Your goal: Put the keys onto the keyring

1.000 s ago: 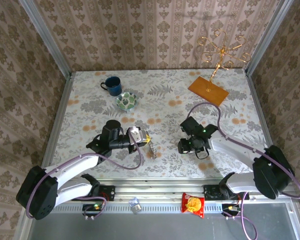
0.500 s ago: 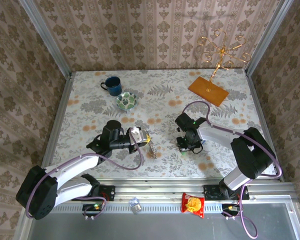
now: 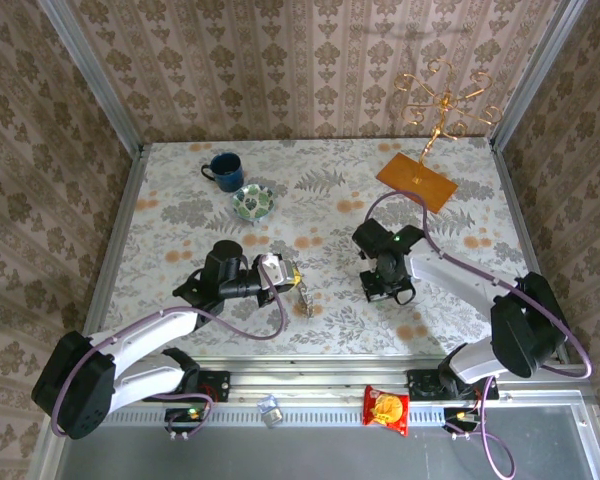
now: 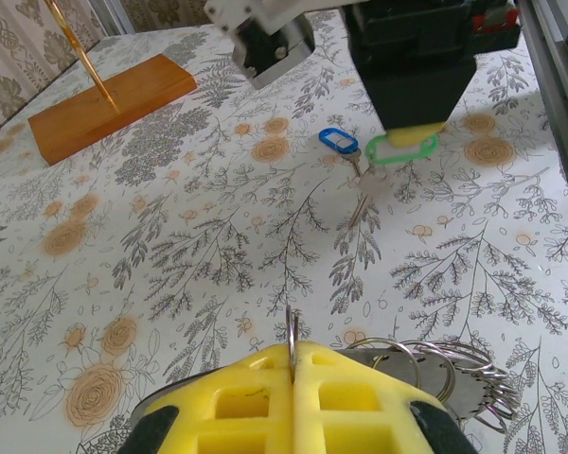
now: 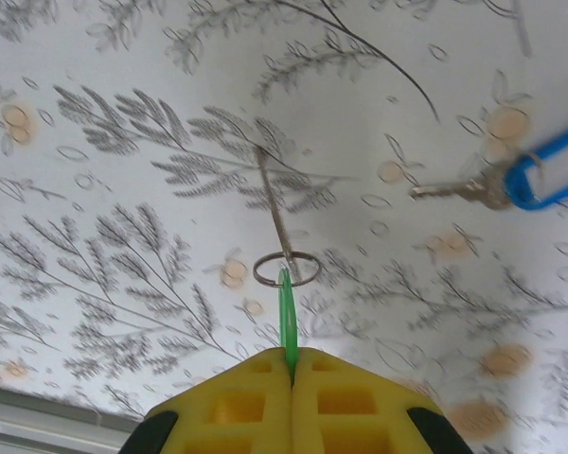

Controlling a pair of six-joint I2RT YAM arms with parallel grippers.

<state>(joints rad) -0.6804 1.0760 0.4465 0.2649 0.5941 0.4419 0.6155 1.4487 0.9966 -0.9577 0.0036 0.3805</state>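
Observation:
My left gripper [image 4: 293, 348] [image 3: 292, 279] is shut on the keyring [image 4: 292, 331], a thin metal ring held edge-on between the yellow fingers, with a bunch of further rings [image 4: 440, 371] hanging to its right. From above the keyring [image 3: 305, 298] shows as a small metallic cluster. My right gripper [image 5: 291, 355] [image 3: 384, 290] is shut on the green tag [image 5: 286, 312] of one key; its small ring [image 5: 286, 269] and shaft [image 5: 273, 203] hang down towards the table. The blue-tagged key [image 5: 540, 180] [image 4: 338, 141] lies on the table just beside it. The green tag [image 4: 400, 149] sits under the right gripper's fingers.
A blue mug [image 3: 223, 170] and a green-patterned bowl [image 3: 252, 203] stand at the back left. A wooden base [image 3: 416, 180] with a gold wire stand [image 3: 443, 100] is at the back right. A snack packet [image 3: 387, 408] lies on the front rail.
The right arm has swung its forearm and shifted slightly right while staying over the keys. The left arm has not moved.

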